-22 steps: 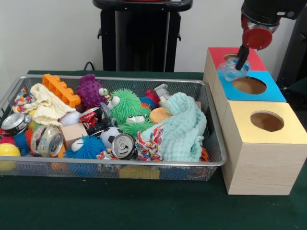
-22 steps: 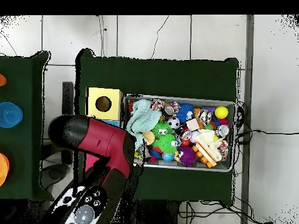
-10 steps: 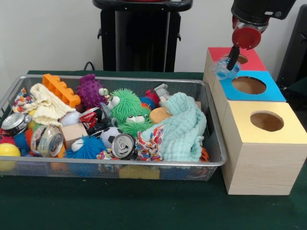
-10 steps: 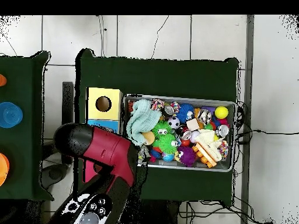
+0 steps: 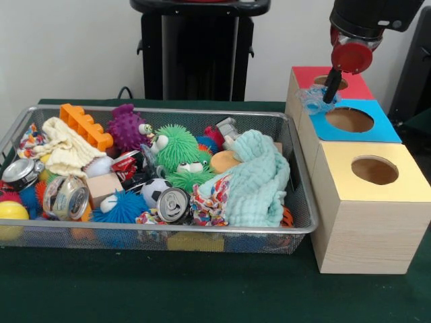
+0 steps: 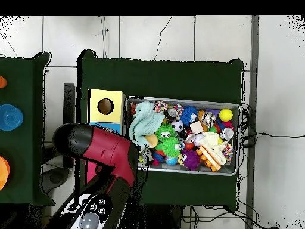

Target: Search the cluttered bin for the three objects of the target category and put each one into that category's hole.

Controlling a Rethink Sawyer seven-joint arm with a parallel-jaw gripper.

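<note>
My gripper (image 5: 328,96) hangs at the upper right over the front edge of the red box (image 5: 306,75), close to its hole (image 5: 327,81). It is shut on a crumpled clear plastic piece (image 5: 311,100) with a bluish tint, which sticks out to the left over the seam between the red box and the blue box (image 5: 385,128). In the overhead view the red and black arm (image 6: 104,155) hides the gripper, the plastic piece and most of those two boxes. The wire bin (image 5: 304,225) holds crushed cans (image 5: 173,204), fuzzy balls and cloths.
A yellow box (image 5: 404,188) with a round hole (image 5: 374,170) stands nearest the front, also in the overhead view as yellow box (image 6: 95,98). The blue box has its own hole (image 5: 349,120). A mint cloth (image 5: 259,178) is heaped at the bin's right end.
The gripper with the plastic piece drifted left from over the blue box's rear edge toward the red box, then eased slightly right. The bin's contents have not moved.
</note>
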